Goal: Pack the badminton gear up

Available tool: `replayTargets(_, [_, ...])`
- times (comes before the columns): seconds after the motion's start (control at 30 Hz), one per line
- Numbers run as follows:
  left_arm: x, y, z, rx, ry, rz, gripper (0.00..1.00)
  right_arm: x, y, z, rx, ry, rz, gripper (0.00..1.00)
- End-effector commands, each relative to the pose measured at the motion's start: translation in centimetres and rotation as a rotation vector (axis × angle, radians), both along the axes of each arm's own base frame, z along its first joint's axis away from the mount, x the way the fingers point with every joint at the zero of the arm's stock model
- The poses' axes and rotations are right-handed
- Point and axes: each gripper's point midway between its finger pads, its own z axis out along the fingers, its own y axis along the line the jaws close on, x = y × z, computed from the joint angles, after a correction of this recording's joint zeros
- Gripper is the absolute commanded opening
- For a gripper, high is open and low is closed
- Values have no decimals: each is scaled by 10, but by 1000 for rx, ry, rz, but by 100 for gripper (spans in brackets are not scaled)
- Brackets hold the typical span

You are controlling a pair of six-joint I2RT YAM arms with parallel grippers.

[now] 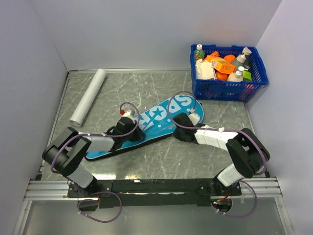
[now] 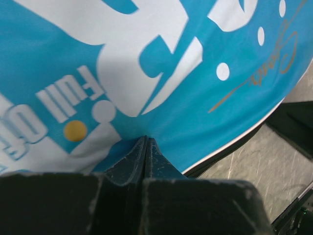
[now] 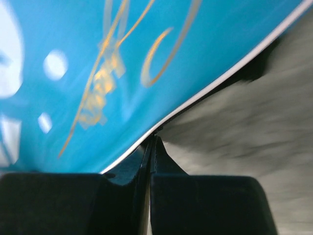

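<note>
The long teal bag lettered SPORT lies diagonally across the middle of the table. My left gripper is over its narrower lower half. Its shut fingertips touch the teal fabric, and nothing shows between them. My right gripper reaches in from the right to the bag's wide end. It is shut, with its tips right at the white-piped edge of the bag. Whether they pinch anything there does not show. The rackets and the shuttlecock are out of view.
A blue plastic basket holding bottles, cartons and oranges stands at the back right. A white roll lies at the back left. Walls close in the table on the left, back and right.
</note>
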Motion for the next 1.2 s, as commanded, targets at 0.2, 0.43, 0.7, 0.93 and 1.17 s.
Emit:
replayTargets(0.2, [-20,11,-28,71,91,-12,1,-14,116,57,247,-83,221,0])
replayTargets(0.43, [-18,12,-26,75,82,-6,1,-39,144,69,308,-72,317,0])
replayTargets(0.7, [-13,9,11,34,-20,-27,6,-58,137,59,291,-69,327,0])
replayTargets(0.93, [-5,30,64,61,-91,82,32,-44,86,41,238,-92,210,0])
replayTargets(1.17, [-9,76,78,227,-94,214,59,-29,35,36,207,-130,131,0])
